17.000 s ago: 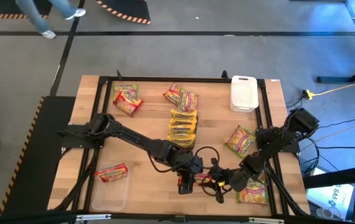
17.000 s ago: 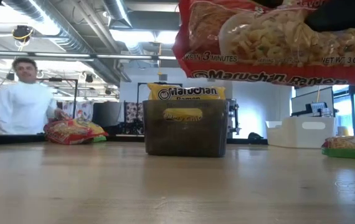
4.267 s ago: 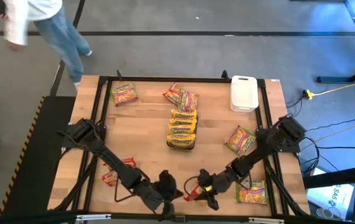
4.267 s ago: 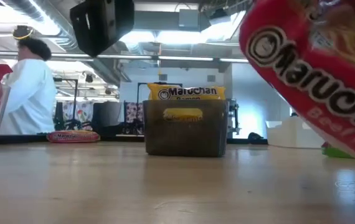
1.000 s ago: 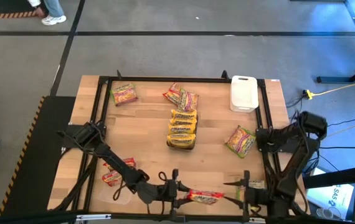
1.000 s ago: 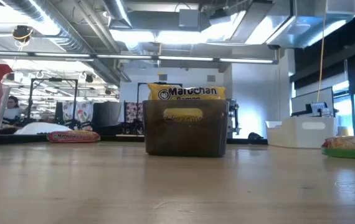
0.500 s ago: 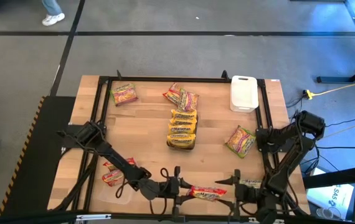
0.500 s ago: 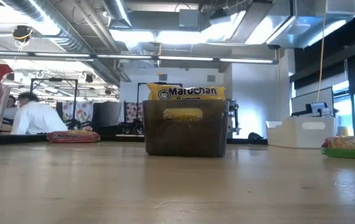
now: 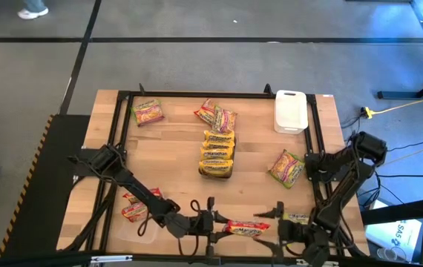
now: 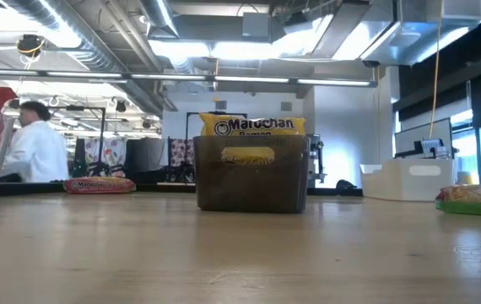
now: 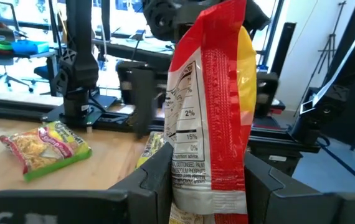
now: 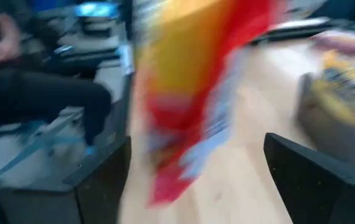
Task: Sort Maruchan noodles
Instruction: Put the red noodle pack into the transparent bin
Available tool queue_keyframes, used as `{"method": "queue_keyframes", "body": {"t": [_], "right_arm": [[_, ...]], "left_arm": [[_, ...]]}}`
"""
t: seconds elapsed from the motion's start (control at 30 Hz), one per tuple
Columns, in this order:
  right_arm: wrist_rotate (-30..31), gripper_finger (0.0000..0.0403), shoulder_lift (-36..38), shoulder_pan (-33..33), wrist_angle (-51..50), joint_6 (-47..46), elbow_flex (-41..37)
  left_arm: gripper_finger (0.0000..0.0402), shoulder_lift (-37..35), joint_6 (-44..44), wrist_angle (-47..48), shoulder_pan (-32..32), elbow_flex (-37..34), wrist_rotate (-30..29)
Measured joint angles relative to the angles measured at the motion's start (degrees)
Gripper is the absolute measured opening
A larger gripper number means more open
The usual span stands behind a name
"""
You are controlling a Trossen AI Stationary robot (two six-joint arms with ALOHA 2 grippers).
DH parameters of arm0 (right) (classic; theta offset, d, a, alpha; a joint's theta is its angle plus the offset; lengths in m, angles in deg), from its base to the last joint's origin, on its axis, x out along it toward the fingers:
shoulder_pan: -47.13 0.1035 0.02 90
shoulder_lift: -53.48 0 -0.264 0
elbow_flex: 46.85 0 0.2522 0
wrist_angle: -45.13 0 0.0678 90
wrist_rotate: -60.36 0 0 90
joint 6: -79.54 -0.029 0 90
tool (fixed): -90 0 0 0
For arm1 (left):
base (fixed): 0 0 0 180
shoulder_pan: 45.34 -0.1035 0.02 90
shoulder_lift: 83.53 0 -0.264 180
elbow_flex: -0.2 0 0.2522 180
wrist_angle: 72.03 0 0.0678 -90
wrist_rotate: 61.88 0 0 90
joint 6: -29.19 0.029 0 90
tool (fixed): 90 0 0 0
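The light wooden table (image 9: 174, 174) is framed by a black rail; a broad bare stretch is left open at its 9 o'clock side and across the middle toward 4 o'clock. At the centre a dark rectangular tray (image 9: 217, 156) is packed with yellow crinkly Maruchan packets (image 10: 253, 125), standing as the main block between the two halves. A white plastic bin (image 9: 290, 110) is set at the 1 o'clock corner. A clear plastic tray (image 9: 131, 222) at 7 o'clock holds red packets (image 9: 133, 206).

Loose green-and-pink packets are scattered: one (image 9: 148, 112) at 11 o'clock, a pair (image 9: 217, 116) at 12 o'clock just beside the dark tray, one (image 9: 286, 168) at 3 o'clock, and one (image 9: 297, 219) at 5 o'clock under the right arm.

At the 6 o'clock edge, a red-and-yellow crinkly ramen packet (image 9: 246, 229) is pinched at one end by the left gripper (image 9: 213, 223), its fingers (image 11: 154, 180) pressed on the wrapper. The right gripper (image 9: 279, 222) is held spread at the packet's other end, apart from it.

A person in a white top (image 10: 38, 148) is seen beyond the table.
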Motion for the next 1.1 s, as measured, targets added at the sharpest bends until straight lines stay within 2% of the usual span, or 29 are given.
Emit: {"method": "queue_keyframes", "body": {"t": [0.07, 0.2, 0.4, 0.53, 0.67, 0.83, 1.0, 1.1], "right_arm": [[-0.3, 0.0342, 0.0, -1.1, 1.7, 2.6, 0.0], [-5.7, 0.0342, 0.0, -3.5, 7.4, 9.1, 0.0], [-7.2, 0.033, 0.0, -4.6, 16.1, 20.4, 0.0], [-7.3, 0.0276, 0.0, -4.9, 16.8, 21.9, 0.0], [-7.3, 0.019, 0.0, -5.4, 16.3, 21.9, 0.0], [-7.0, 0.0091, 0.0, -5.3, 16.1, 22.8, 0.0], [-7.0, 0.0088, 0.0, -5.3, 14.7, 23.2, 0.0], [-7.4, 0.0088, 0.0, -5.3, 13.4, 22.1, 0.0]], "left_arm": [[0.0114, 0.0, 0.9, -1.0, 0.0, 0.0, 0.2], [0.0114, 0.0, 1.3, -2.0, 0.0, 0.0, 0.4], [0.0114, 0.0, 1.3, -2.0, 0.0, 0.0, 0.4], [0.0115, 0.0, 1.3, -2.3, -0.1, 0.0, 0.4], [0.0118, 0.0, -0.2, -2.4, -0.5, 0.0, -0.3], [0.0153, 0.0, -0.3, -2.4, -0.4, 0.0, -0.6], [0.0197, -1.7, -0.2, -1.8, -0.2, 0.0, -0.1], [0.0217, -4.3, -0.3, 1.8, -0.2, 0.0, 0.0]]}}
